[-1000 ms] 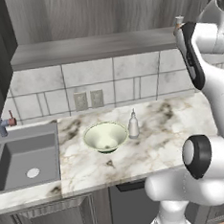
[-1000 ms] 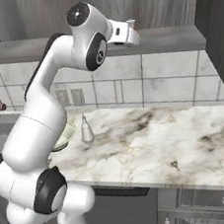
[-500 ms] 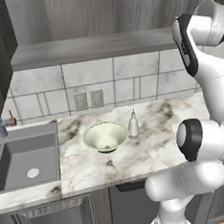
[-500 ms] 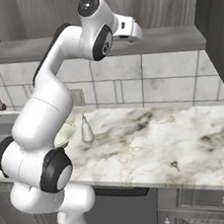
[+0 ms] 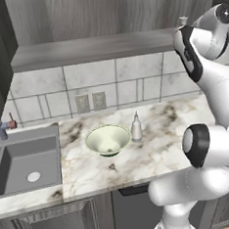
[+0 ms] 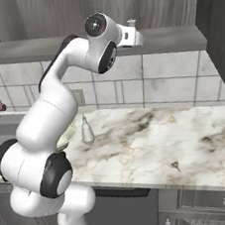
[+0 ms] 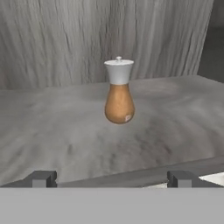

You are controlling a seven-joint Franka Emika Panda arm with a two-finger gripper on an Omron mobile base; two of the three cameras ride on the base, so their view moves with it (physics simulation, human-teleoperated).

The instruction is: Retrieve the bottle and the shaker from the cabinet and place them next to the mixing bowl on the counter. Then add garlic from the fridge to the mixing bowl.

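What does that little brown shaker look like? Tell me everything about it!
The shaker has a round orange-brown belly that looks like wood, a narrow neck, and a pale whitish cap with a tiny knob on top. It stands upright, alone, on the grey wood-grain cabinet shelf, in front of the cabinet's back wall. Nothing touches it but the shelf. The open hand faces it, not yet around it.

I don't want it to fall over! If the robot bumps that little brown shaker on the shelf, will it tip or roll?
The shaker probably tips fairly easily if bumped high up: it narrows to a thin neck under a wider cap. Its bulging base sits low, which likely helps steady it. Once on its side, that round body would probably roll along the flat shelf. The open gripper is not touching it.
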